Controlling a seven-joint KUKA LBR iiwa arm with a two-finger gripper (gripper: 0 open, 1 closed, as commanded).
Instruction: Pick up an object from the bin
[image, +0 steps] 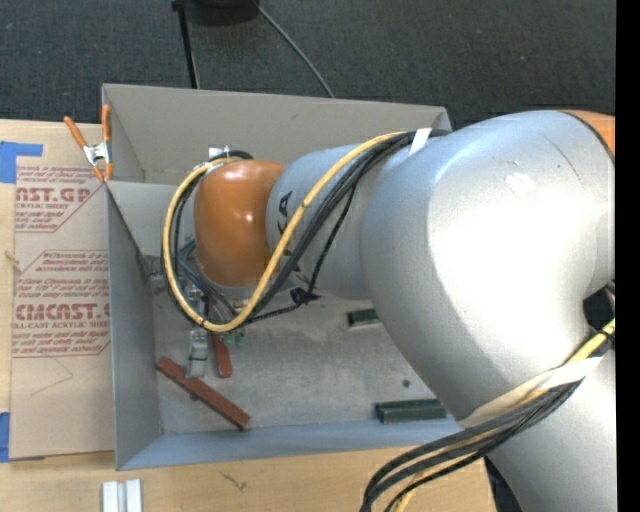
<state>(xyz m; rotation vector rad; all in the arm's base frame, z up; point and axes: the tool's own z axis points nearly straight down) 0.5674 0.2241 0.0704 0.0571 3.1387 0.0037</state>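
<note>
The gripper, low under its orange cover at about eight o'clock in the bin, is too masked by cables to tell whether it is open or closed. A long red-brown stick lies flat and aslant just below it toward seven o'clock. It may be the target, though a shorter red-brown piece is also near; a dark green bar rests well apart at five o'clock.

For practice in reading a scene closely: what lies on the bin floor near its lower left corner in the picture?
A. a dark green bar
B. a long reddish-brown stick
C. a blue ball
B: the long reddish-brown stick lies slantwise there, just below the gripper; the dark green bar lies over to the right.
</note>
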